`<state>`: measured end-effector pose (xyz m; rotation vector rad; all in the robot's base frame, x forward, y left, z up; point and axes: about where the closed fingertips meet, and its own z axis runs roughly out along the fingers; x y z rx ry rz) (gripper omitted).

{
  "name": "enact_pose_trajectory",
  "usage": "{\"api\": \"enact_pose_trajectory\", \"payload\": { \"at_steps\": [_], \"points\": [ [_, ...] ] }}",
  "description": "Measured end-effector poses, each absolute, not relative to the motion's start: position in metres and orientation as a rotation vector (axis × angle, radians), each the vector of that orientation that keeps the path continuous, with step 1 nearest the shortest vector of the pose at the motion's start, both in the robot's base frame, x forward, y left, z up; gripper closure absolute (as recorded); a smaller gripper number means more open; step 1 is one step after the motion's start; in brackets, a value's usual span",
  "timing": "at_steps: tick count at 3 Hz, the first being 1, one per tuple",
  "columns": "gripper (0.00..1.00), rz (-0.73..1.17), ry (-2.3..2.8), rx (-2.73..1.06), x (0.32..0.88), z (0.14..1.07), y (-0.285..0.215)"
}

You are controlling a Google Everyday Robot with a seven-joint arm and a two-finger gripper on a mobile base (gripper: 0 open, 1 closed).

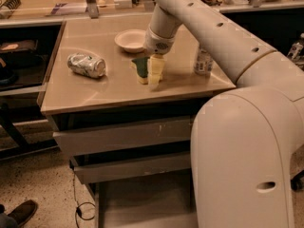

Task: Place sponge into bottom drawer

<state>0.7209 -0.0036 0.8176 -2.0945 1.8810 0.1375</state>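
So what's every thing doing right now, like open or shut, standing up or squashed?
sponge: on the table top, not in the drawer yet.
end effector: down at the table, right beside the sponge.
bottom drawer: pulled open.
bowl: upright on the table.
crushed can: lying on its side, dented.
white can: standing upright.
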Motion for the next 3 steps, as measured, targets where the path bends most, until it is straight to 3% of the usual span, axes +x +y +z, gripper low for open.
{"api": "enact_pose_trajectory", "payload": {
  "at_steps": [1,3],
  "points": [
    [0.15,0.148,1.873,-2.090,0.7198,0.8124,-0.0046],
    [0.62,0.149,1.873,-2.090,0.7198,0.8119,-0.0046]
  ]
}}
